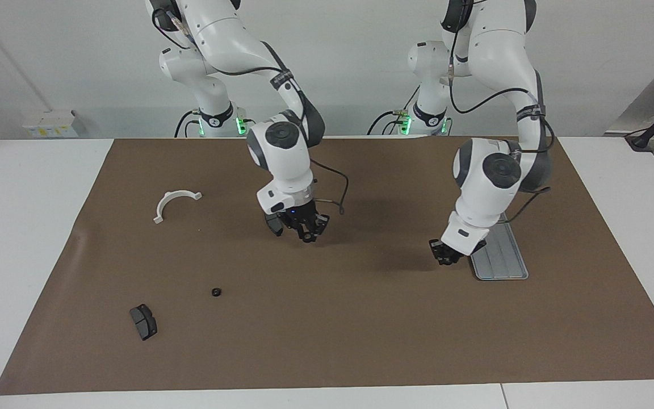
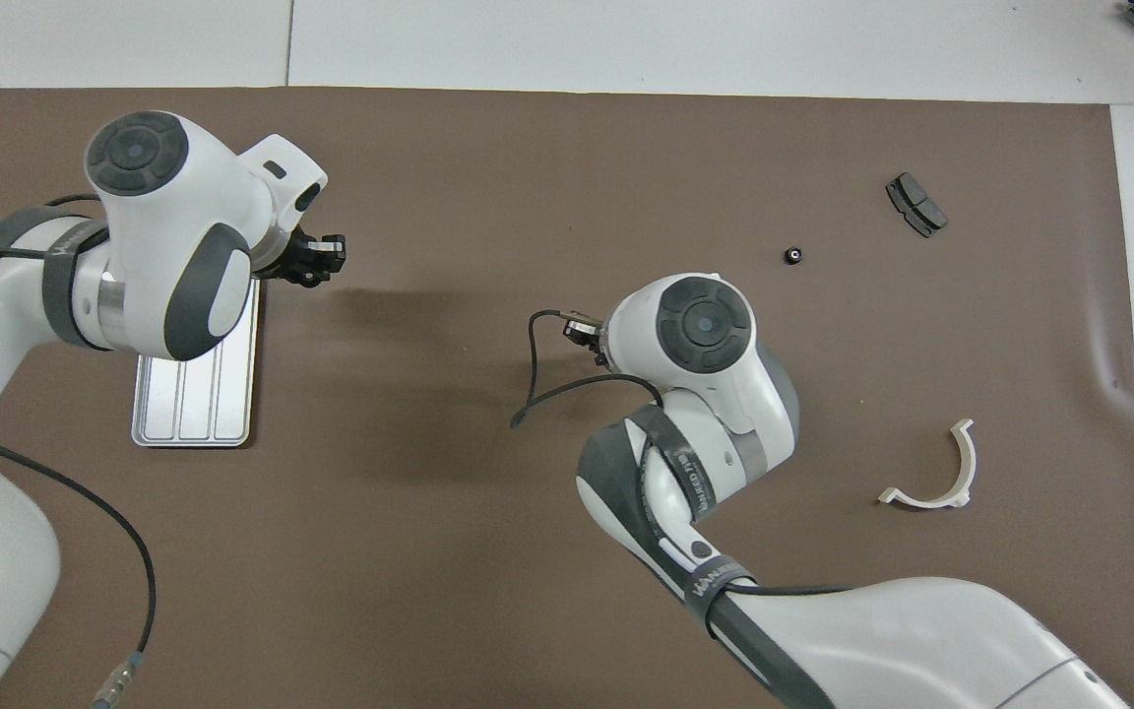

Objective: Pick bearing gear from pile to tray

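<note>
While hidden overhead, right claw [image 1: 308, 229] visible facing

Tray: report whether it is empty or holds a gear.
The visible part of the tray is bare; the left arm covers the rest.

The right gripper [image 1: 304, 227] hangs over bare mat mid-table; the left gripper [image 1: 446, 254] is raised beside the tray [image 1: 503, 258].

The white surface [image 1: 32, 238] carries a brown mat [image 1: 361, 318]. On the mat lie a silver tray [image 1: 506, 262] toward the left arm's end, and toward the right arm's end a white curved bracket [image 1: 172, 203], a small black gear [image 1: 216, 292] and a dark brake pad [image 1: 143, 321], well apart from one another.
</note>
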Controlling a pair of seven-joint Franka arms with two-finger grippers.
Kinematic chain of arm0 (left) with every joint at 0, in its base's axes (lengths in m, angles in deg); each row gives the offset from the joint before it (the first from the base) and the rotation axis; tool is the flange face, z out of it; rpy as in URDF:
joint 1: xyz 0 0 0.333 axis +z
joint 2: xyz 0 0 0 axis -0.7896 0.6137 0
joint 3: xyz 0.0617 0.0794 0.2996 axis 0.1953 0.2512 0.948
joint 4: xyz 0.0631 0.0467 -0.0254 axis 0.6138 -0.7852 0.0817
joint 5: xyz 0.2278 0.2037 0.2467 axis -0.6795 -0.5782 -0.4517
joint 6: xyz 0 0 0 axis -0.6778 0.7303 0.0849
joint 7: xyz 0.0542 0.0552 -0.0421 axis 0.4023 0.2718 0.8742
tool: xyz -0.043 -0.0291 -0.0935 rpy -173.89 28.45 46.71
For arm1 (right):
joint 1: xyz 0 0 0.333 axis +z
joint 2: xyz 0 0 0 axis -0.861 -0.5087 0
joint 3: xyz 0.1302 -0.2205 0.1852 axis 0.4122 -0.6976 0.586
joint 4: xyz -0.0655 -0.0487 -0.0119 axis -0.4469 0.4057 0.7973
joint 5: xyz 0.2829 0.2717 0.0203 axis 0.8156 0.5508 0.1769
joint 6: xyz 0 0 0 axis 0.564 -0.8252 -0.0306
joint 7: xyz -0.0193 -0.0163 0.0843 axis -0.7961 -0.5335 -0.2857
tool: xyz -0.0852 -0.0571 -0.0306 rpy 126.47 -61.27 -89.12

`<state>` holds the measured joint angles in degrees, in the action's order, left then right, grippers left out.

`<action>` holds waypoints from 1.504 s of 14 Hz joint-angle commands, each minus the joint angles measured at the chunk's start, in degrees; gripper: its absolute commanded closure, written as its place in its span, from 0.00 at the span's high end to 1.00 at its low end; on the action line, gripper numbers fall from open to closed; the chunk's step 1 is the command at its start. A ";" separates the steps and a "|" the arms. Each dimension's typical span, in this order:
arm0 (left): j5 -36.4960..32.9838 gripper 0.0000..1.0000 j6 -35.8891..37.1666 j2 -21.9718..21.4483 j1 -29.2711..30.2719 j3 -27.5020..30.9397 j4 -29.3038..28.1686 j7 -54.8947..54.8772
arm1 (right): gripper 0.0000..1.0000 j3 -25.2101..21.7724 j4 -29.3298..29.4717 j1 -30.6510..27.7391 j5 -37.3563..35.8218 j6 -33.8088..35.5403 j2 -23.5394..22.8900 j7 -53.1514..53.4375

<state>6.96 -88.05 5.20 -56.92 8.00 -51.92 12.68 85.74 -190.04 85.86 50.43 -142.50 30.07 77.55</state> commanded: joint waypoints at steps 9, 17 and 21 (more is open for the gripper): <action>1.03 0.91 0.78 -4.42 10.40 -0.25 -9.00 -21.82 | 0.71 -0.22 11.47 7.66 -6.46 5.20 -9.34 13.67; 0.94 0.99 -2.37 -3.28 -3.64 -0.51 -3.46 1.34 | 1.00 -0.22 15.33 1.35 -8.92 7.50 -10.04 5.16; 0.77 0.98 -6.78 -2.84 -14.54 -0.43 -3.55 17.00 | 1.00 -0.31 18.14 -5.76 -8.92 8.99 -11.89 -7.48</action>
<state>7.49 -93.22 2.46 -67.78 6.37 -55.03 25.22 84.61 -175.10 83.71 42.45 -134.78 20.58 75.15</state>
